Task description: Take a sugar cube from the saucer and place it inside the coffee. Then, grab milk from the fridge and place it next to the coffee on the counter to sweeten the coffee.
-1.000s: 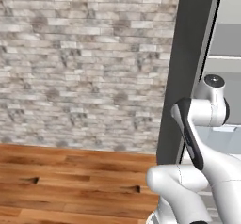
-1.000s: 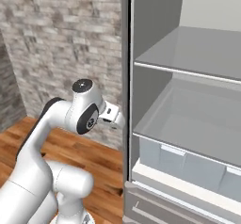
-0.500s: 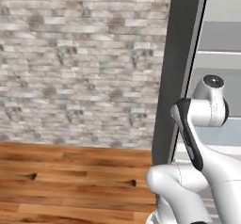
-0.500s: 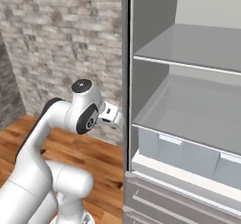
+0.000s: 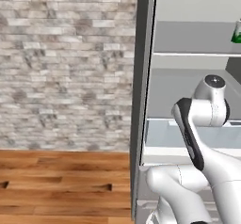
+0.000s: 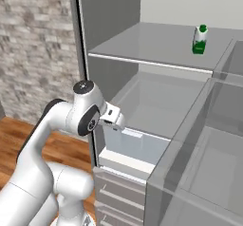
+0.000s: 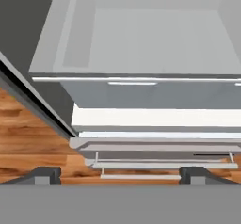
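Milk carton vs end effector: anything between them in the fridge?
Right base view: the milk stands alone on the upper shelf; that shelf's front edge separates it from the open end effector.

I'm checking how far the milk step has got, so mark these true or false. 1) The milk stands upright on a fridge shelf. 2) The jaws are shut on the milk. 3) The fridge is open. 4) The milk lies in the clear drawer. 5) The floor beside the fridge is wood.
1) True: the milk stands upright on the upper shelf of the fridge.
2) False: the gripper is open and holds nothing, aimed at the lower drawers.
3) True: its shelves are exposed.
4) False: it is on the shelf above the clear drawer.
5) True: the wood floor shows there.
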